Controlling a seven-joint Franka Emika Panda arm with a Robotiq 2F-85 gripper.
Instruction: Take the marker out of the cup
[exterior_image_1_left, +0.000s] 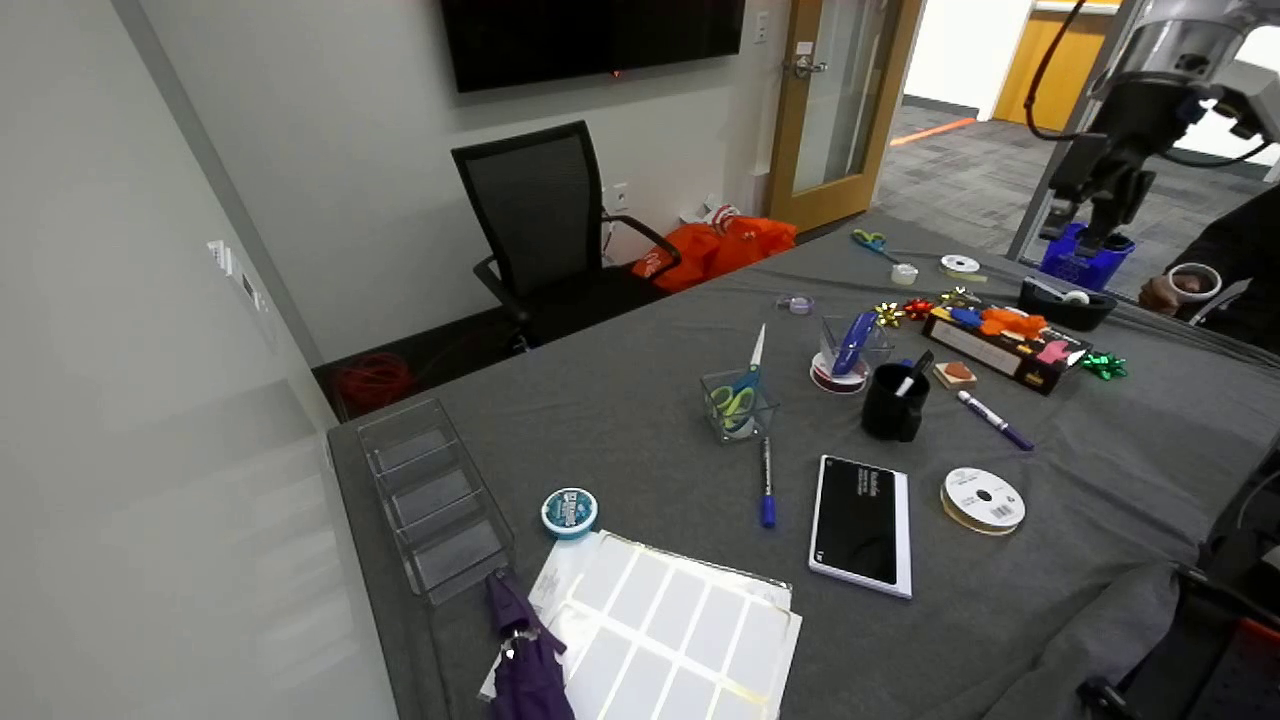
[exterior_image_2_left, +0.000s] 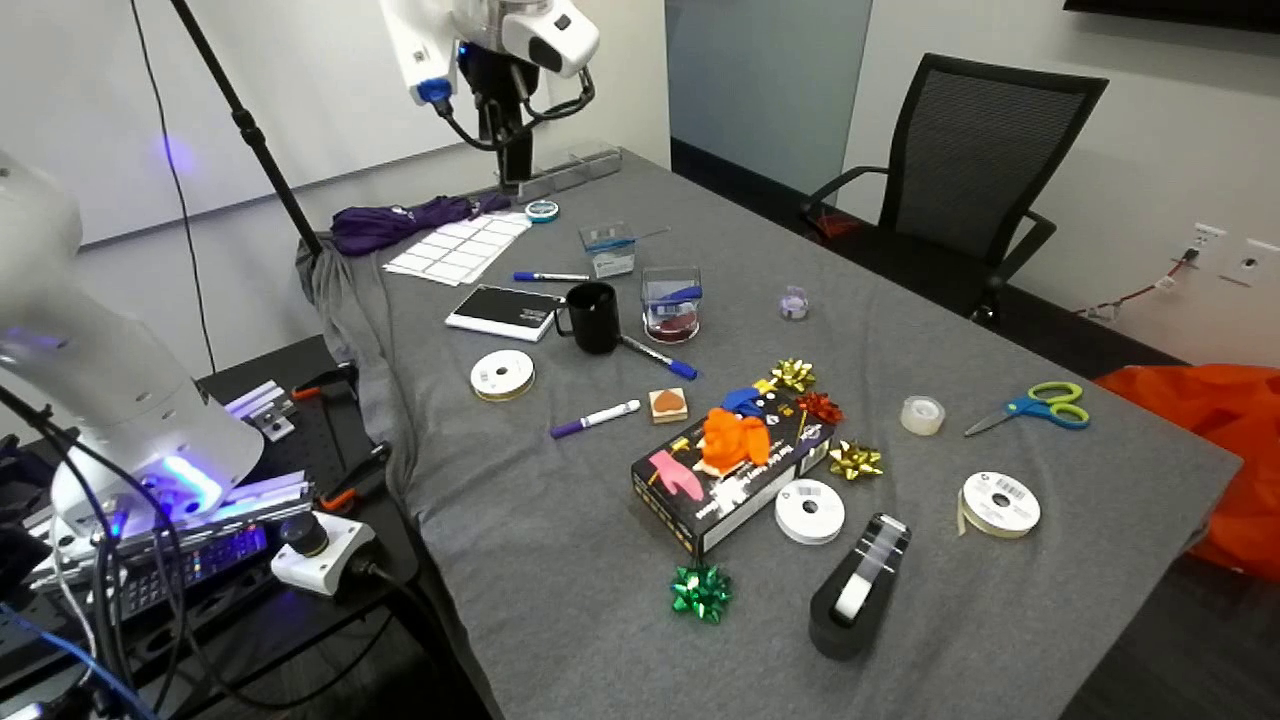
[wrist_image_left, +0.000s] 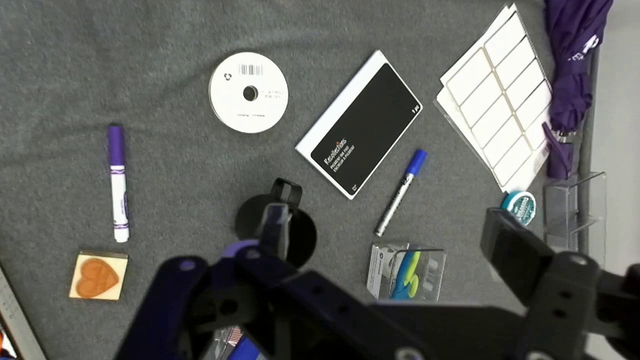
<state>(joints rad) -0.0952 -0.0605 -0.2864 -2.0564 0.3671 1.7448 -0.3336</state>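
Observation:
The squat black cup (exterior_image_1_left: 884, 412) with a handle stands upright on the grey cloth. It also shows in an exterior view (exterior_image_2_left: 594, 322) and in the wrist view (wrist_image_left: 304, 235). A marker (exterior_image_1_left: 908, 382) with a white part and a dark upper end leans inside the cup and sticks out past its rim. In the wrist view a finger covers much of the cup's opening, so the marker is mostly hidden there. My gripper (wrist_image_left: 386, 215) is open and empty, high above the table; it also shows in both exterior views (exterior_image_1_left: 1078, 228) (exterior_image_2_left: 515, 165).
A blue-capped marker (exterior_image_2_left: 660, 357) lies beside the cup. A clear holder with scissors (exterior_image_1_left: 738, 408), a clear holder with a blue item (exterior_image_1_left: 855, 345), an ink pad (exterior_image_1_left: 862, 520), a ribbon spool (exterior_image_1_left: 983, 498) and a purple-capped marker (exterior_image_1_left: 993, 418) surround it. A person's hand (exterior_image_1_left: 1165, 295) is at the edge.

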